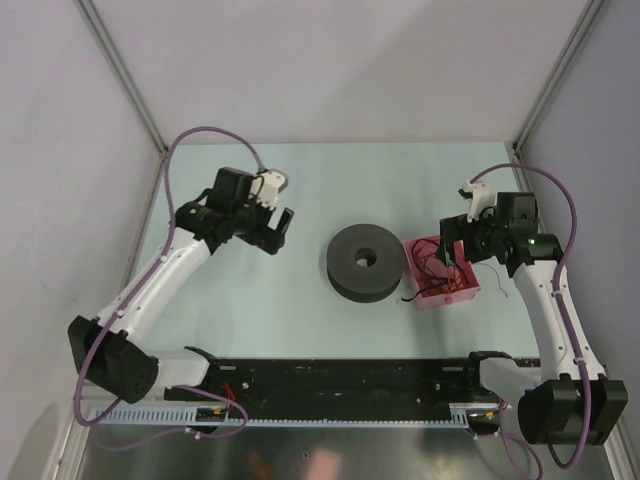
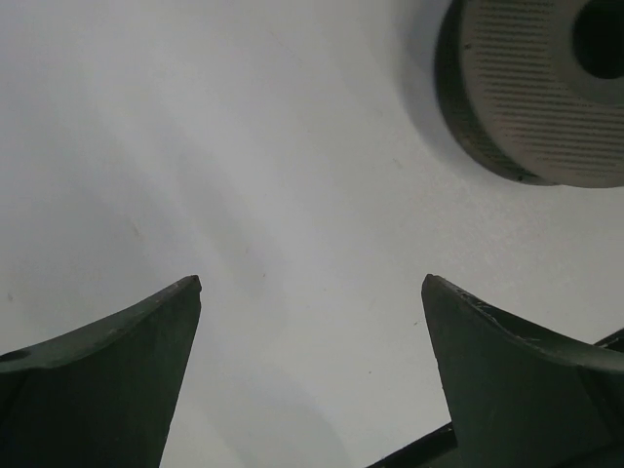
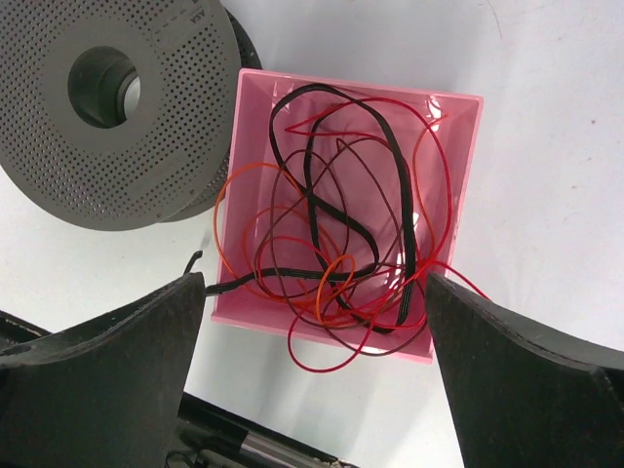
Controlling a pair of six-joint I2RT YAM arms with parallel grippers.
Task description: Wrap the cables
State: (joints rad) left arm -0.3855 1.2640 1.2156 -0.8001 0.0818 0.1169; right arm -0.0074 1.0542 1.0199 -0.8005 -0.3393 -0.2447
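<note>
The cables [image 3: 336,229] are thin red, orange and black wires tangled loosely in a pink box [image 3: 458,146]; some loops hang over its near rim. In the top view the box [image 1: 462,293] sits right of the black spool [image 1: 364,262], with the cables [image 1: 432,262] inside. The spool also shows in the right wrist view [image 3: 117,107] and the left wrist view [image 2: 546,88]. My right gripper [image 1: 450,252] is open and empty, hovering above the box, its jaws wide apart in the wrist view [image 3: 314,292]. My left gripper [image 1: 279,232] is open and empty, left of the spool, over bare table [image 2: 312,283].
A black rail [image 1: 340,380] runs along the table's near edge between the arm bases. Grey walls enclose the pale table [image 1: 250,300] at the back and sides.
</note>
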